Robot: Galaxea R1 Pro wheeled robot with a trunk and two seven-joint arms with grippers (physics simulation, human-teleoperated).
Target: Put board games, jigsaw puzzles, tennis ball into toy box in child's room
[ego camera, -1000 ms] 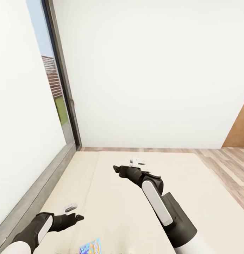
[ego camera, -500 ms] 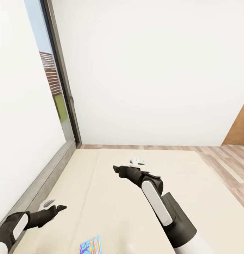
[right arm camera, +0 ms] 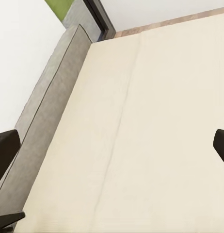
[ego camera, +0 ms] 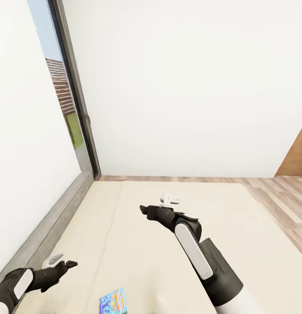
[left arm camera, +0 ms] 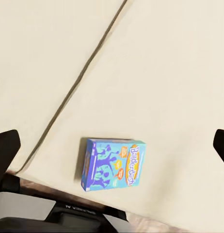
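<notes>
One board game in sight, a blue box with bright print, flat on the cream bed, at 6 o'clock in the head view and cut off by the picture's edge. Seen whole from the left wrist, close to the mattress edge, title Balderdash plain to read. Left gripper at 8 o'clock, over the cream mattress, jaws spread wide, nothing between. Right gripper near the middle, above bare mattress, jaws parted too, empty. Only dark fingertips poking in at the sides of both wrist views. Window at 10 o'clock, brick outside blurry. Wood floor at 3 o'clock.
</notes>
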